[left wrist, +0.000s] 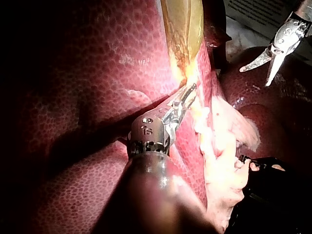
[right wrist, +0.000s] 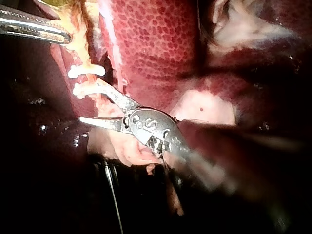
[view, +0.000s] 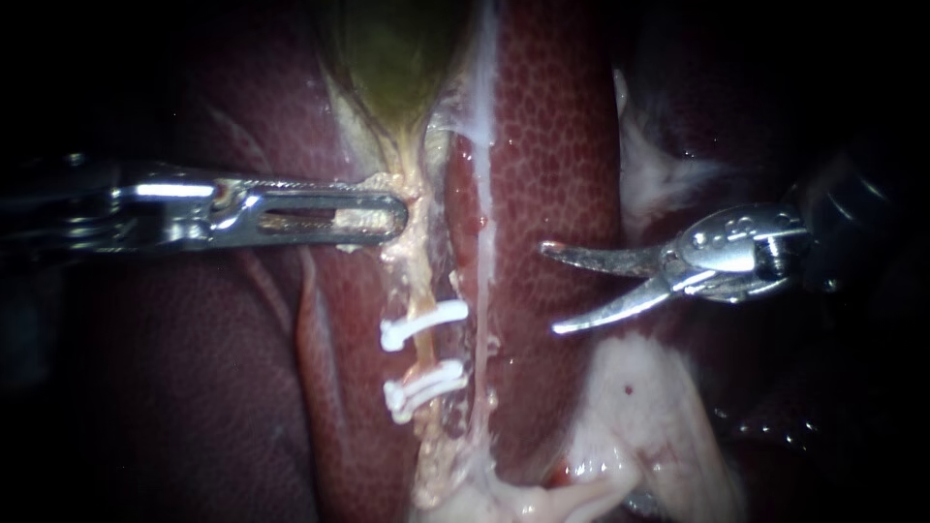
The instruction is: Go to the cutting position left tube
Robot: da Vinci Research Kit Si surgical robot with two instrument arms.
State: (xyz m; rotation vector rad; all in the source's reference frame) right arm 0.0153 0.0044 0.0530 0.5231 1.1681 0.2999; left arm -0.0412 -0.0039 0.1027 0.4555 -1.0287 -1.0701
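Observation:
My left instrument [view: 392,215] comes in from the left, and its slotted jaws are shut on the pale tissue at the neck of the green gallbladder [view: 392,58]. From that neck the left tube [view: 422,291] runs down and carries an upper white clip [view: 423,324] and lower white clips [view: 423,385]. A thin pale right tube [view: 481,291] lies beside it. My right instrument [view: 550,289] hovers over the liver [view: 552,145], right of both tubes, with its two curved blades open and touching nothing. In the right wrist view the blades [right wrist: 91,103] point toward the clips [right wrist: 87,71].
Whitish fatty tissue [view: 639,416] lies below the right instrument's blades, and another pale patch [view: 659,174] lies above them. Dark red liver surrounds the tubes. In the left wrist view my left instrument [left wrist: 187,95] holds the neck while the right blades [left wrist: 254,77] stand apart, beyond it.

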